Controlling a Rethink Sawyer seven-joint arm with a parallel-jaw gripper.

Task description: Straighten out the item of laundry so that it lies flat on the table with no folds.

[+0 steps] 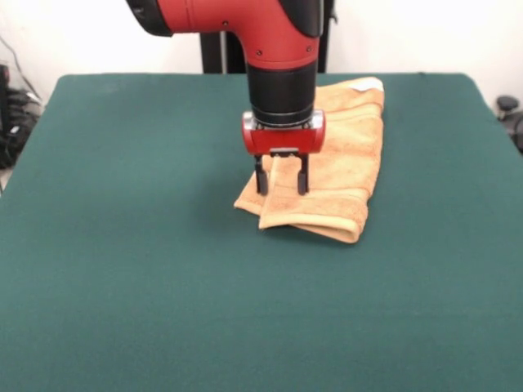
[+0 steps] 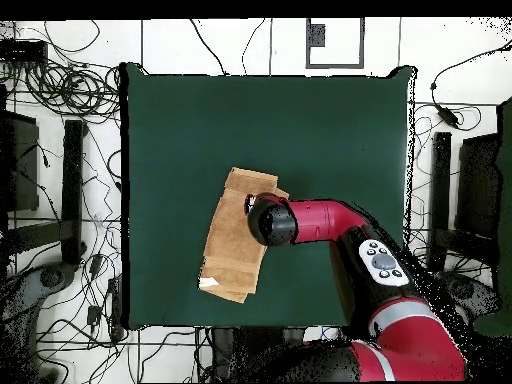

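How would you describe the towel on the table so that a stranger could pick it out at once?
Find the dark green table. Under the red and black arm's gripper lies the towel, an orange-tan terry cloth folded into a long strip. It is the only cloth there, with a small white tag at one end.
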